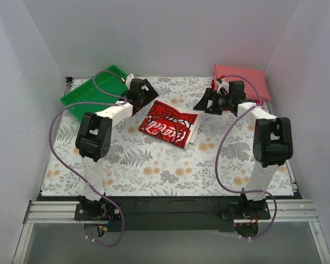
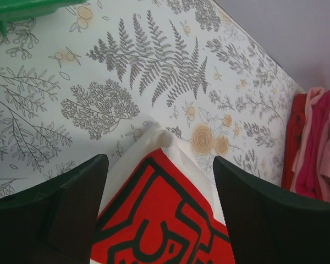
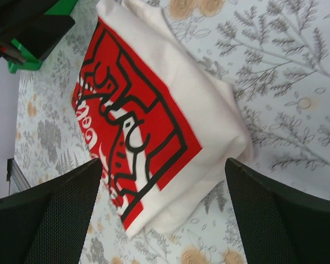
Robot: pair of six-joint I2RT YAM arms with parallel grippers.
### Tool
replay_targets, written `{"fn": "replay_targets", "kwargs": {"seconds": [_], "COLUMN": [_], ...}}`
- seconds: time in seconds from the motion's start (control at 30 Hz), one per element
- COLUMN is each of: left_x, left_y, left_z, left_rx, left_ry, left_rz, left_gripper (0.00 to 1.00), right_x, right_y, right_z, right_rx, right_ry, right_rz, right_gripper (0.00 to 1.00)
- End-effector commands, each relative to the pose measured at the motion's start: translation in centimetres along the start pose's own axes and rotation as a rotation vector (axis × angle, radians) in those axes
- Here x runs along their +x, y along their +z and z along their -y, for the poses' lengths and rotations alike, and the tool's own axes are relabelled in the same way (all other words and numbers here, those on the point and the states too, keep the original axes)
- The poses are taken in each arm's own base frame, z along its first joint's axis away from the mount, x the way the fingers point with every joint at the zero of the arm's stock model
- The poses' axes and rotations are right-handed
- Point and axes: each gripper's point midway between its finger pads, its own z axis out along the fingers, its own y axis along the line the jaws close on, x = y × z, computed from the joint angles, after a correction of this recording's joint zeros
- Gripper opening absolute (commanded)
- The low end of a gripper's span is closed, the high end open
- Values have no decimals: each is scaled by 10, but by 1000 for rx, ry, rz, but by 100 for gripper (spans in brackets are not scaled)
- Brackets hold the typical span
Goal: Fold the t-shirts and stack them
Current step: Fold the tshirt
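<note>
1. Print side up, the white t-shirt [image 1: 170, 125] is lying folded mid-table, its red panel wrinkling.
2. Only the left wrist view is showing the folded stack's [image 2: 313, 148] red, pink and cream edges; overhead it is reading salmon, at two o'clock.
3. The green tray [image 1: 91, 94] is sitting at ten o'clock.
4. The left gripper [image 1: 144, 94] and right gripper [image 1: 210, 102] are hanging spread wide, flanking the shirt.

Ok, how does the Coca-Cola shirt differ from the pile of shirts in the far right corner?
The Coca-Cola shirt is white with a red print; the pile is salmon-pink on top, with red and pink layers at its edge. The shirt lies alone in the middle; the pile holds several pieces. Both are folded and rest on the table.
</note>
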Motion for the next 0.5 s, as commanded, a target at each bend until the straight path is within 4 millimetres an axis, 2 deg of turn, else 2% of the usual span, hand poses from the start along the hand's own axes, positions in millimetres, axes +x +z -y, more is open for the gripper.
{"fn": "replay_targets", "kwargs": {"seconds": [0.0,0.03,0.07,0.1,0.13,0.17,0.2,0.23,0.27,0.3,0.37,0.47], "left_x": [-35,-23,-17,-14,-8,4,6,9,23,25,40,55], "left_y": [-48,-51,-57,-63,-68,-73,-75,-76,-75,-74,-72,-70], "left_z": [52,44,47,49,43,43,45,42,28,27,14,3], "left_rx": [172,170,199,222,218,248,269,272,249,252,235,227], "left_ry": [23,28,21,13,5,-1,-20,-34,-45,-55,-68,-71], "left_rz": [48,20,-6,-18,-30,-78,-78,-81,-108,-112,-145,-178], "left_gripper": [76,77,77,77,77,77,77,77,77,77,77,77], "right_x": [-12,6,15,22,31,54,70,70,87,100,105,117], "right_y": [-28,-29,-30,-31,-30,-26,-22,-18,-13,-4,6,23], "right_z": [-60,-58,-64,-85,-93,-94,-114,-132,-133,-141,-142,-131], "right_rx": [-68,-52,-54,-88,-103,-118,-172,-239,-247,-263,-262,-239], "right_ry": [-127,-108,-111,-146,-147,-120,-128,-127,-112,-121,-108,-84], "right_rz": [77,55,48,57,53,16,-6,26,0,-33,-53,-96], "right_gripper": [98,98,98,98,98,98,98,98,98,98,98,98]}}
